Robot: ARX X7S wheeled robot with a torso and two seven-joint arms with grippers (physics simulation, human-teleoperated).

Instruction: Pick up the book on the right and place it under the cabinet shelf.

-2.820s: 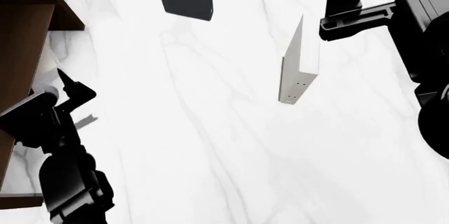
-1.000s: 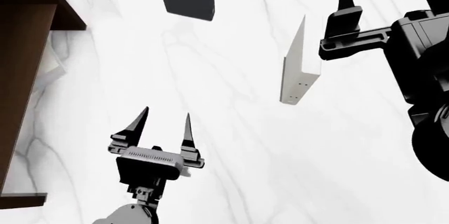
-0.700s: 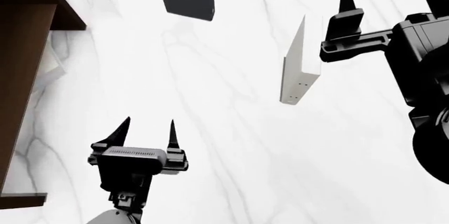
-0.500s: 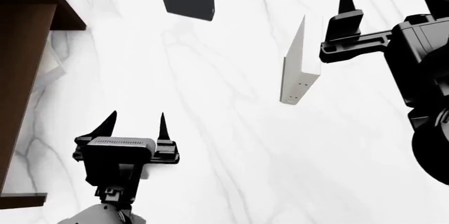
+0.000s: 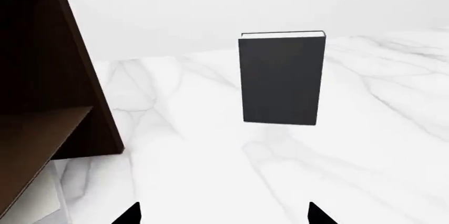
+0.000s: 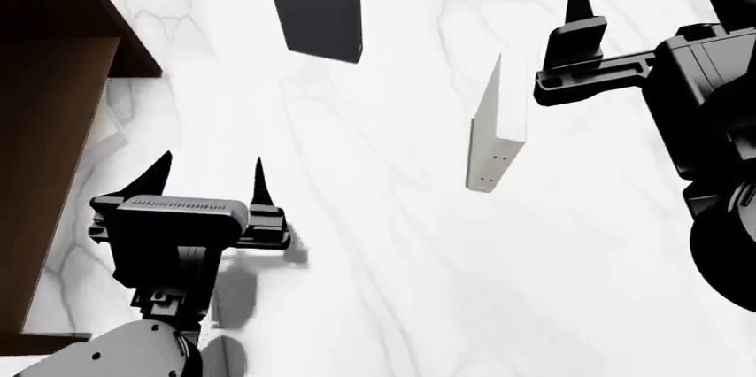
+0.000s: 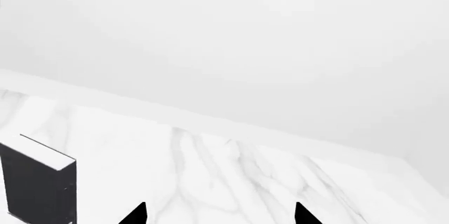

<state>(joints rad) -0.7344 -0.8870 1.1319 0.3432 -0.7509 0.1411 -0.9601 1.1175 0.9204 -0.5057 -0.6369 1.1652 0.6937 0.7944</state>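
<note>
A pale flat edge [image 6: 110, 126] shows against the foot of the dark brown cabinet shelf [image 6: 53, 142]. In the left wrist view a light grey slab [image 5: 39, 199] lies under the shelf board [image 5: 42, 134]; it looks like the off-white book, mostly hidden. My left gripper [image 6: 209, 173] hangs open and empty over the marble, right of the cabinet; its tips frame bare marble [image 5: 224, 216]. My right gripper [image 6: 576, 5] is raised at the far right, open and empty [image 7: 218, 216], just right of the dotted-spine book.
A dark charcoal book [image 6: 317, 14] stands upright at the back, also in both wrist views [image 5: 282, 79] [image 7: 39, 187]. A pale book with small dots on its spine [image 6: 494, 129] stands upright right of centre. The white marble table [image 6: 378, 262] spreads between them.
My left gripper has drawn away from the cabinet side, swung out over the marble and come back toward me, rising. The head view has shifted, showing more of the dark book. The right arm holds still.
</note>
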